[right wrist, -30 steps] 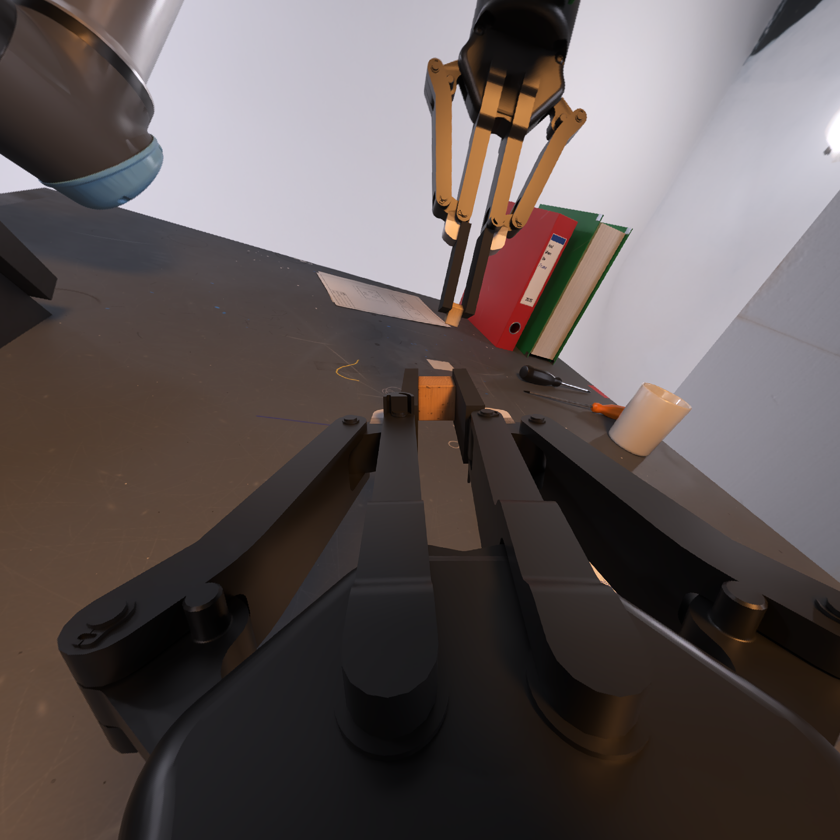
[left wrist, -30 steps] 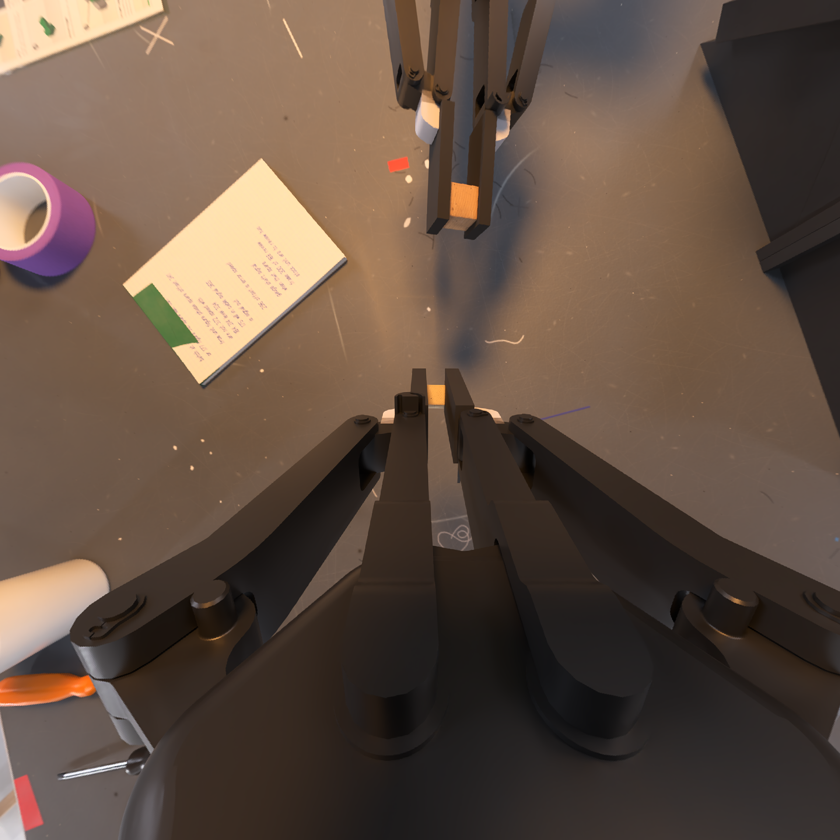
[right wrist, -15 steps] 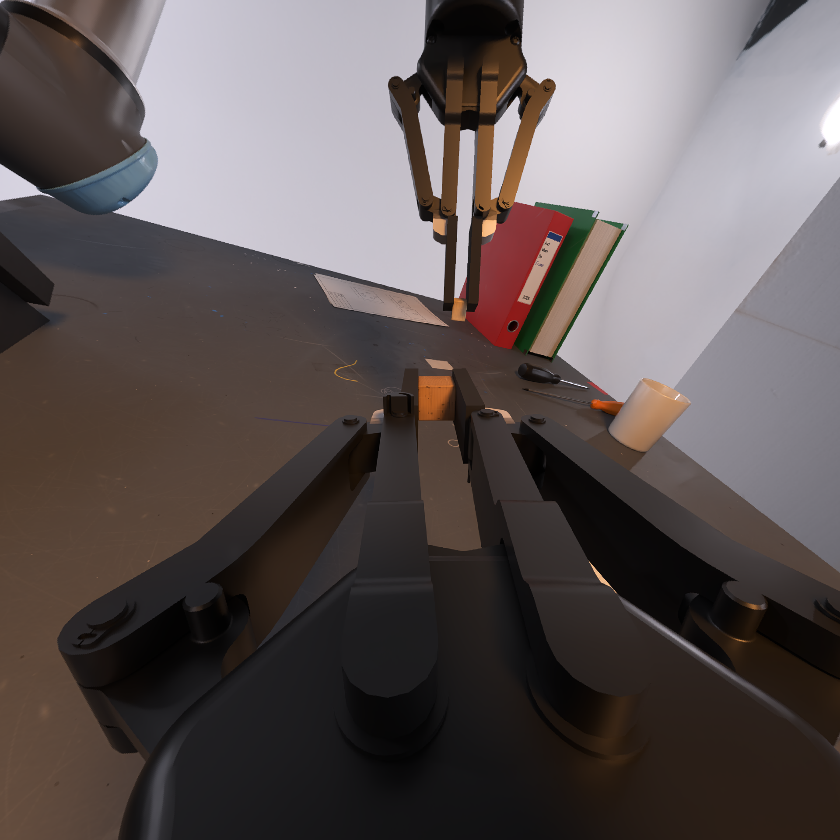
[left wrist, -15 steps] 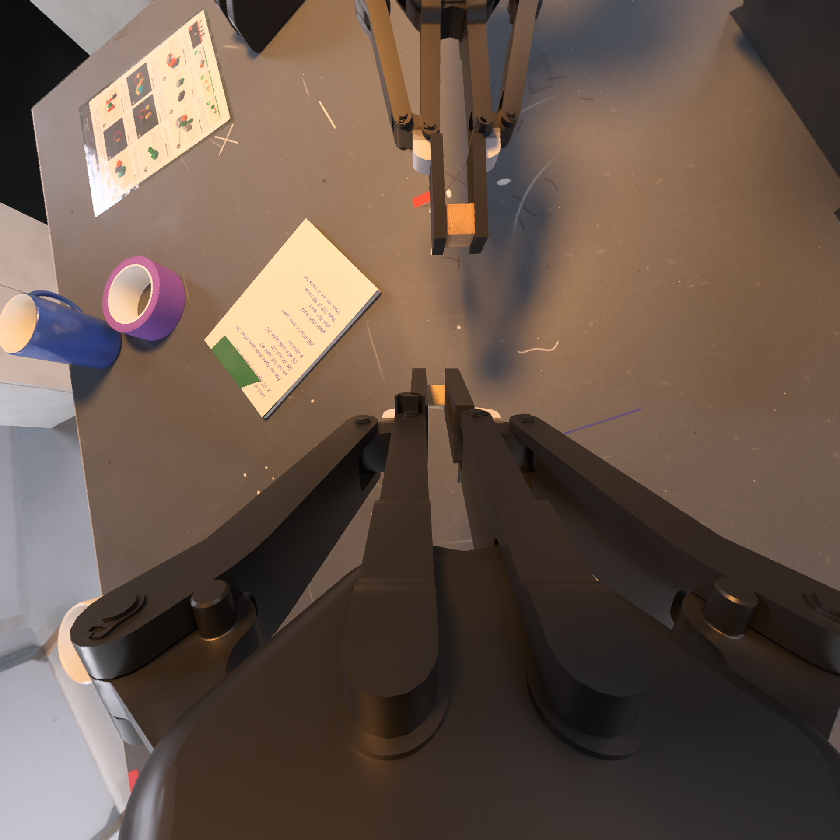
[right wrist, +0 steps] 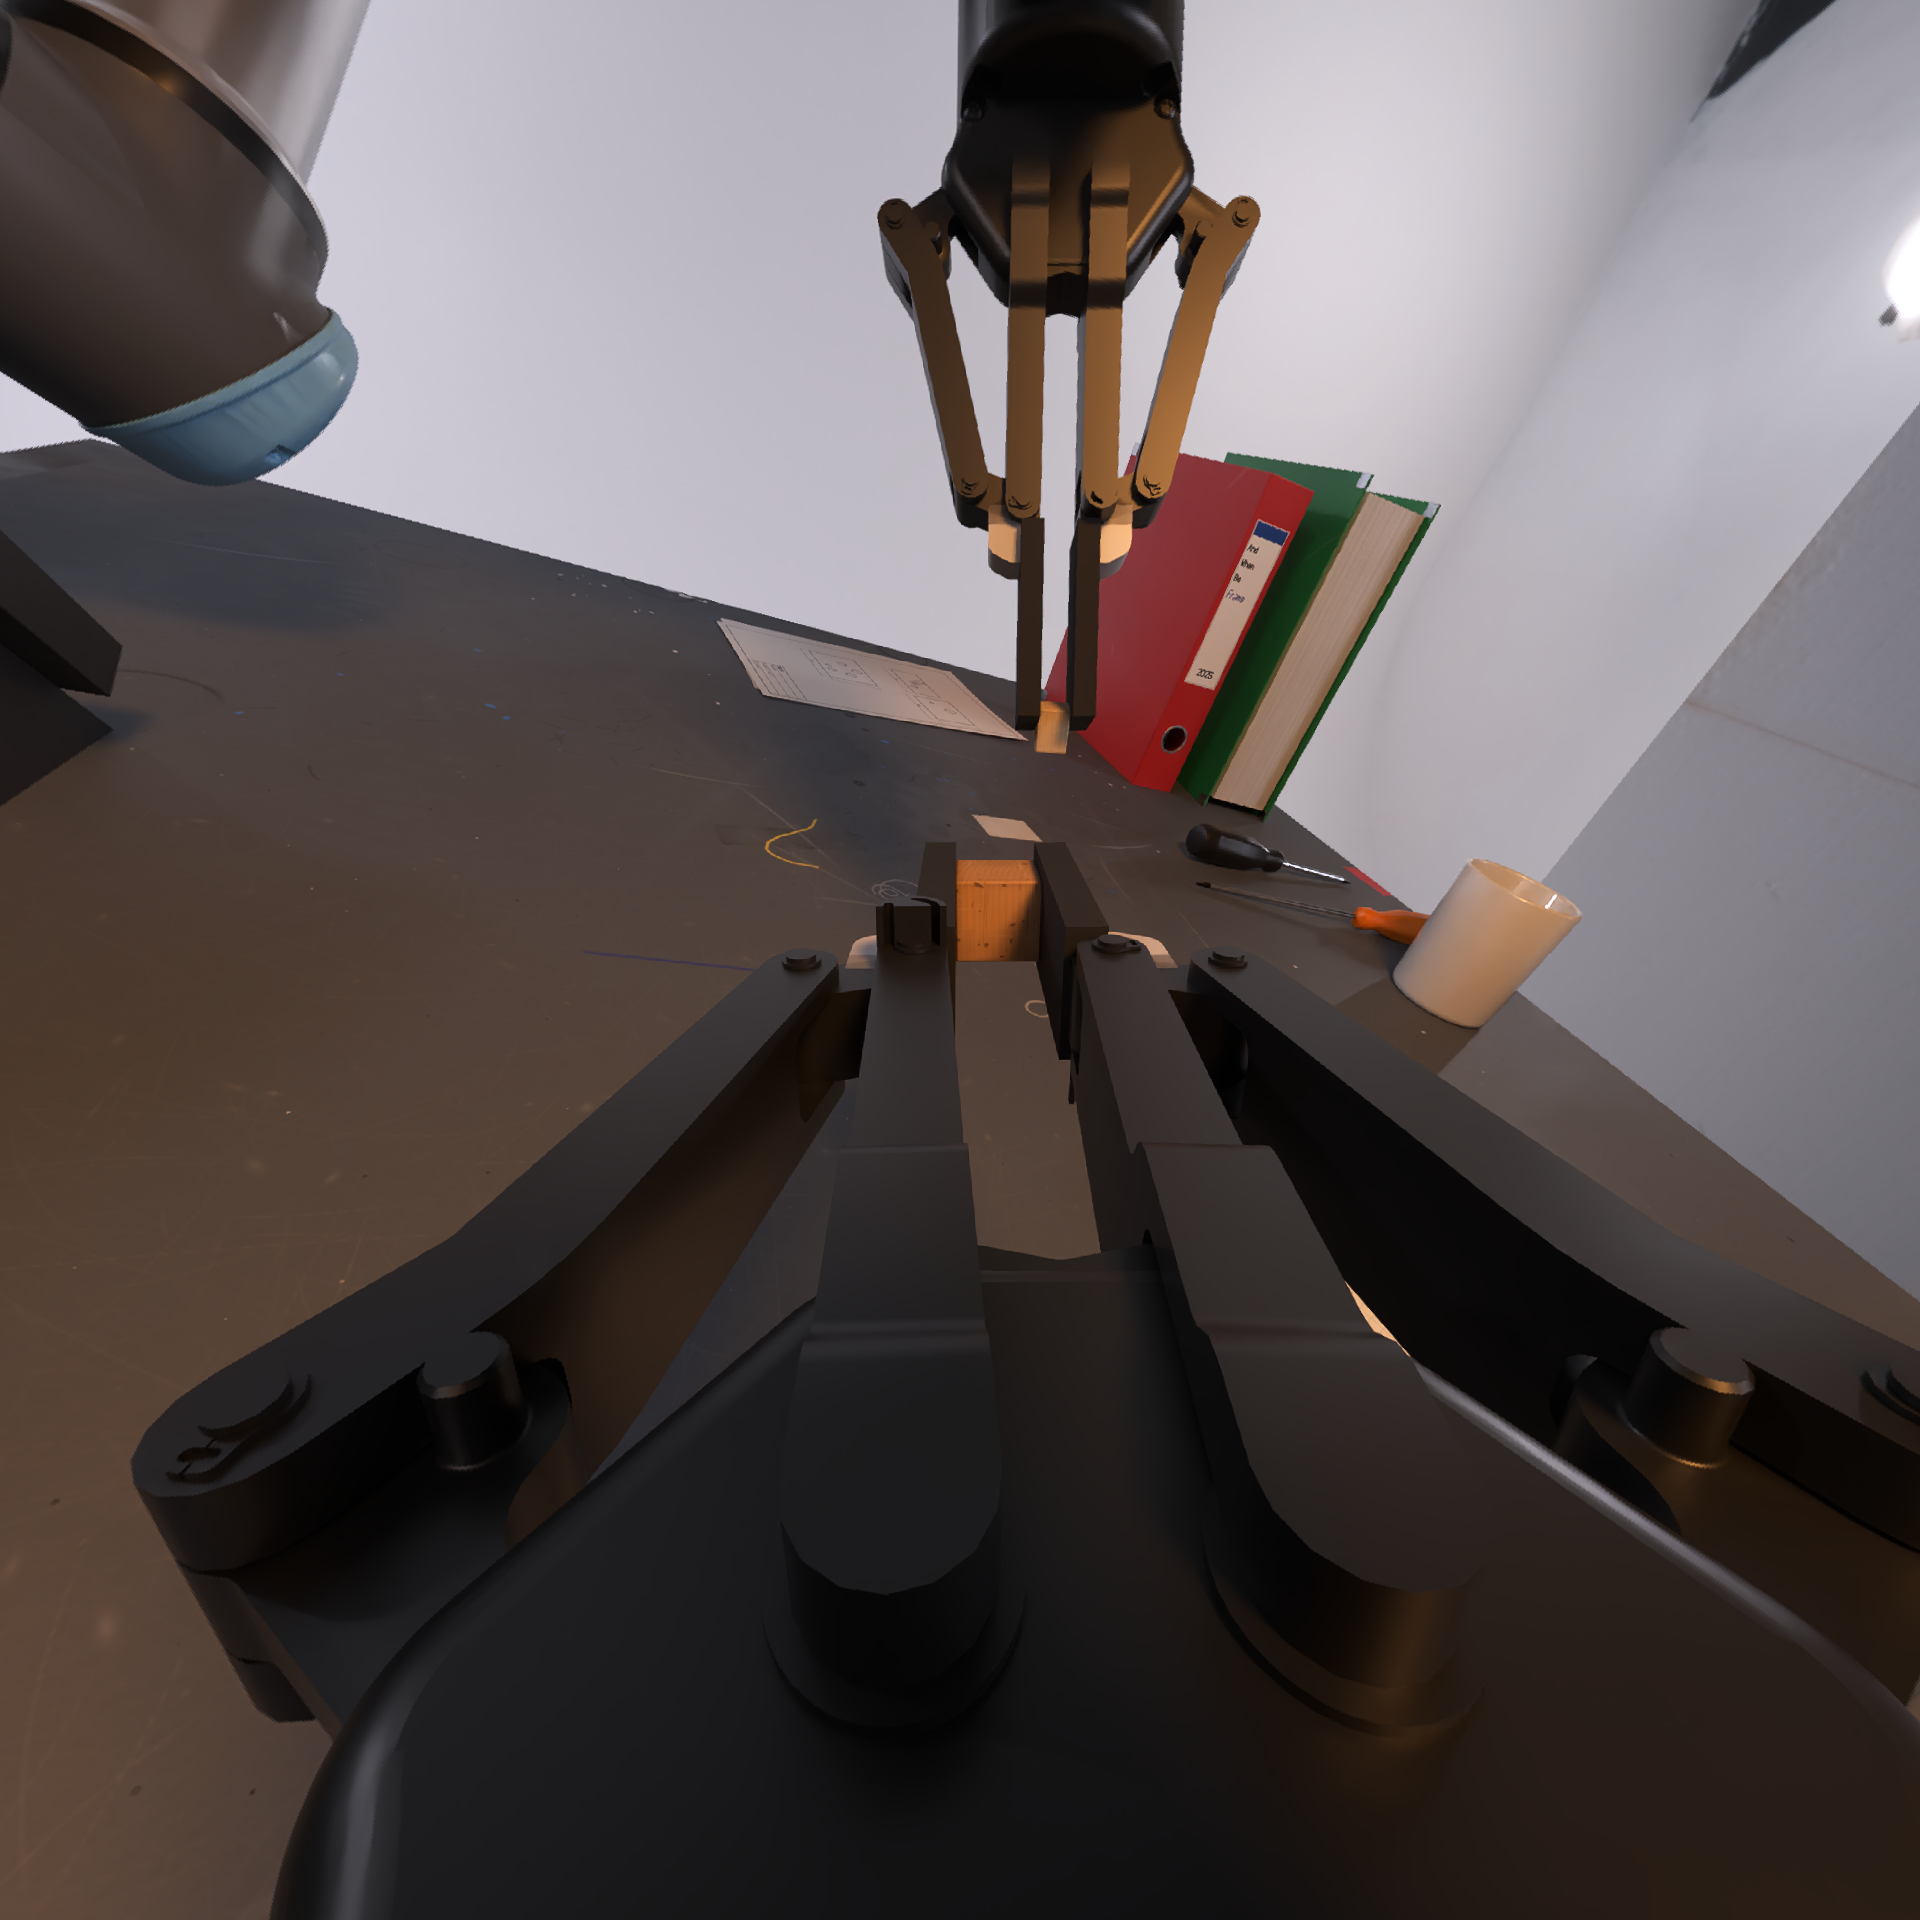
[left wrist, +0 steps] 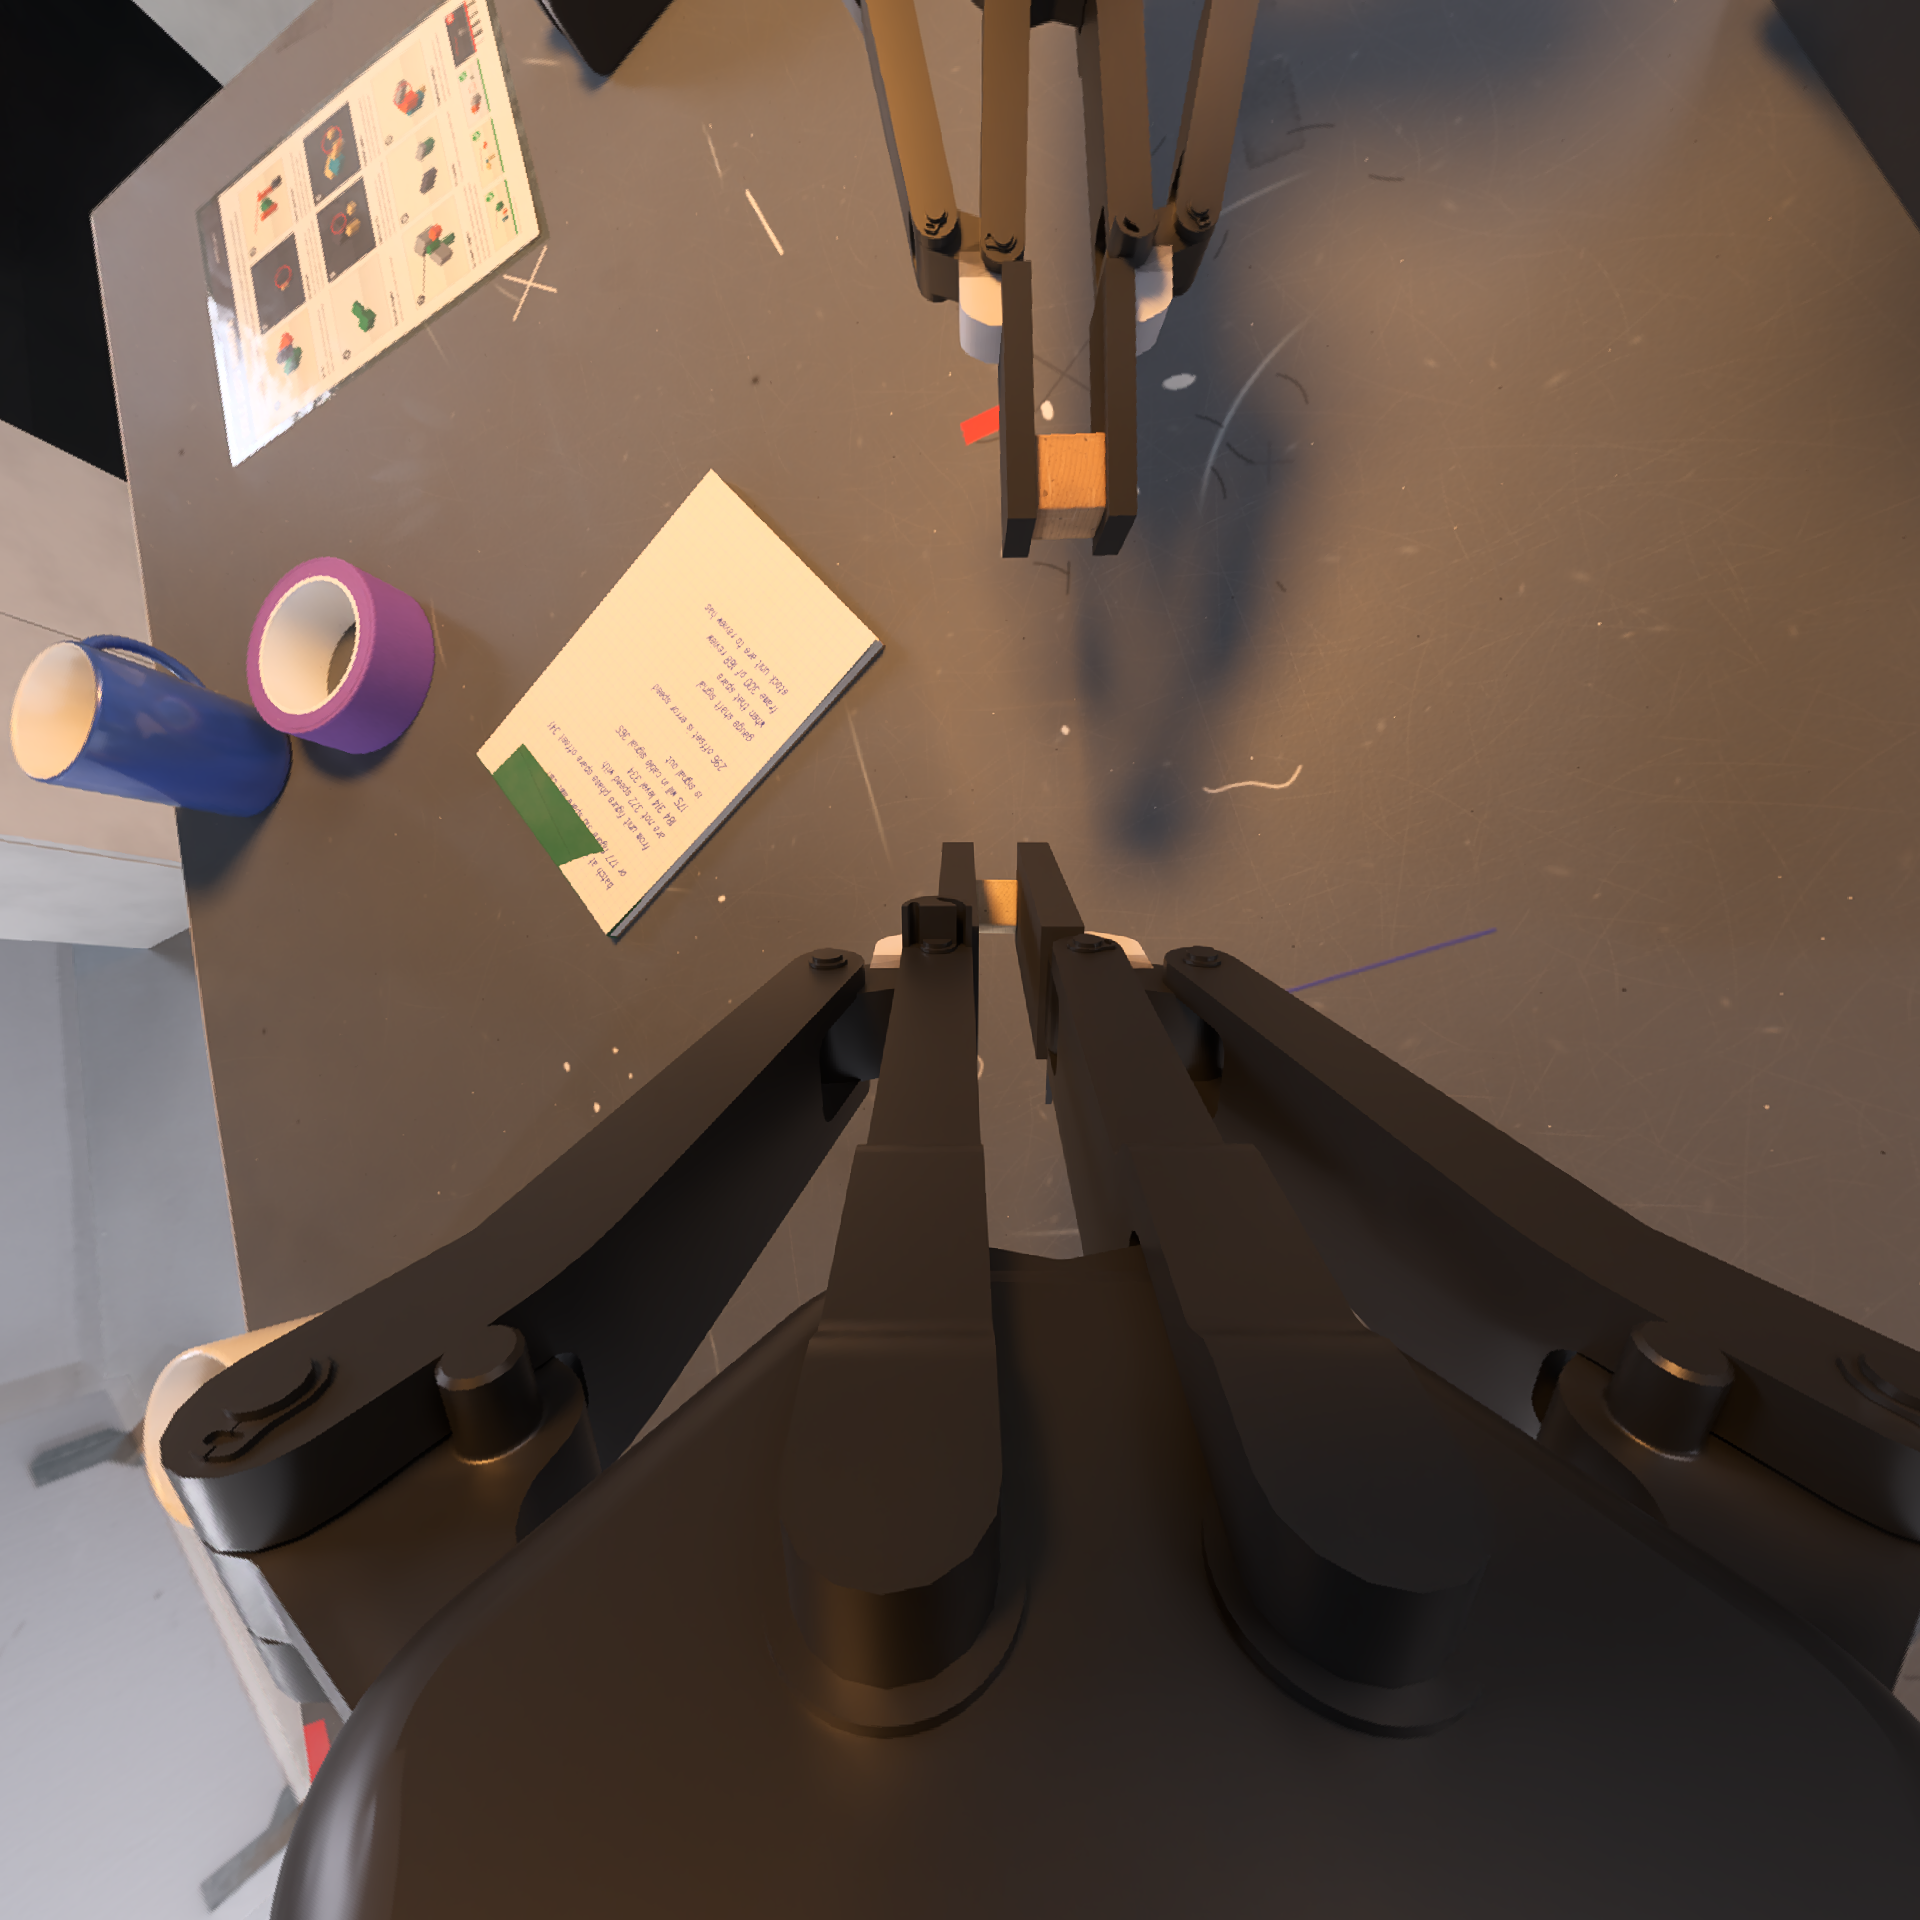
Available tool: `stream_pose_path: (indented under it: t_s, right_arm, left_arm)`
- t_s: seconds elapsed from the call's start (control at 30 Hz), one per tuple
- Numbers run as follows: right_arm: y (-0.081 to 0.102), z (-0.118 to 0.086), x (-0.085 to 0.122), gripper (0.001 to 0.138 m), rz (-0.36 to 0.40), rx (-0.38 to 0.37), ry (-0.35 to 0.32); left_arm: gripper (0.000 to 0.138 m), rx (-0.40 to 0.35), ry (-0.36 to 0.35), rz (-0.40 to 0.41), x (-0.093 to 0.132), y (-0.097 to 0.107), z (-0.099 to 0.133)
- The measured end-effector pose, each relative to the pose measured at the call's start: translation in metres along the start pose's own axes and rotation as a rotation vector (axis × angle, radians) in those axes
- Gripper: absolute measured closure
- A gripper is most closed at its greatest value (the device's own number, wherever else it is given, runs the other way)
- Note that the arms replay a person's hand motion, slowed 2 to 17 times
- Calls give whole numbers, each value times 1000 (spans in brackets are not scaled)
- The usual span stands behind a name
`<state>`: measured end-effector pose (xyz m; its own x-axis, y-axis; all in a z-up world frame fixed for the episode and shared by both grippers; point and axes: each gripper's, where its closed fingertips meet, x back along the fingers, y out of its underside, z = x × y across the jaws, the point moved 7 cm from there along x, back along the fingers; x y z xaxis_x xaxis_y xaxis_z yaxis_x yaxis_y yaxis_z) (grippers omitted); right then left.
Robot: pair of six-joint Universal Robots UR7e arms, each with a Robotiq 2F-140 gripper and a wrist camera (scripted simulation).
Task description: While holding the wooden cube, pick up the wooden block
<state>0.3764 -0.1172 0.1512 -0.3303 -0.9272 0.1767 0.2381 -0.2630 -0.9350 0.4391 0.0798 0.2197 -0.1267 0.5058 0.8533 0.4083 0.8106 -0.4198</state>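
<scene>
My left gripper (left wrist: 995, 868) is shut on the small wooden block (left wrist: 1000, 902) and holds it high above the dark table (left wrist: 1455, 675). In the right wrist view the left gripper (right wrist: 1054, 717) hangs straight down with the block (right wrist: 1051, 729) at its tips, off the table. My right gripper (right wrist: 995, 868) is shut on the wooden cube (right wrist: 995, 920), low over the table. In the left wrist view the right gripper (left wrist: 1068, 540) shows ahead with the cube (left wrist: 1070, 478) between its fingers.
A notepad (left wrist: 681, 696), purple tape roll (left wrist: 338, 655), blue mug (left wrist: 135, 727) and picture sheet (left wrist: 364, 218) lie near the table's left edge. A red binder (right wrist: 1174, 623), green book (right wrist: 1320, 644), two screwdrivers (right wrist: 1247, 854) and a white cup (right wrist: 1486, 940) stand beyond the right gripper.
My left gripper has risen with the block, so more of the table shows below it. The right gripper has stayed in place with the cube.
</scene>
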Motion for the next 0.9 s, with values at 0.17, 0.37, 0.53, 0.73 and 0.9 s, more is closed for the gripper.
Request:
stream_pose_path:
  t_s: [0.17, 0.37, 0.53, 0.73, 0.9]
  right_arm:
    - [-1, 0, 2, 119, 17, -3, -2]
    - [-2, 0, 4, 119, 26, -6, -6]
    - [-1, 0, 4, 119, 27, -7, -3]
    - [-2, -1, 4, 119, 29, -7, -11]
    - [-2, -2, 2, 119, 2, 0, -21]
  left_arm:
    - [127, -6, -1, 21, 1, 0, 1]
    - [127, -12, -15, 26, 1, -1, 2]
    - [127, -32, -46, 23, 1, -2, 3]
    - [127, -41, -48, 27, 3, -3, 5]
    - [127, -43, -31, 19, 2, -1, 5]
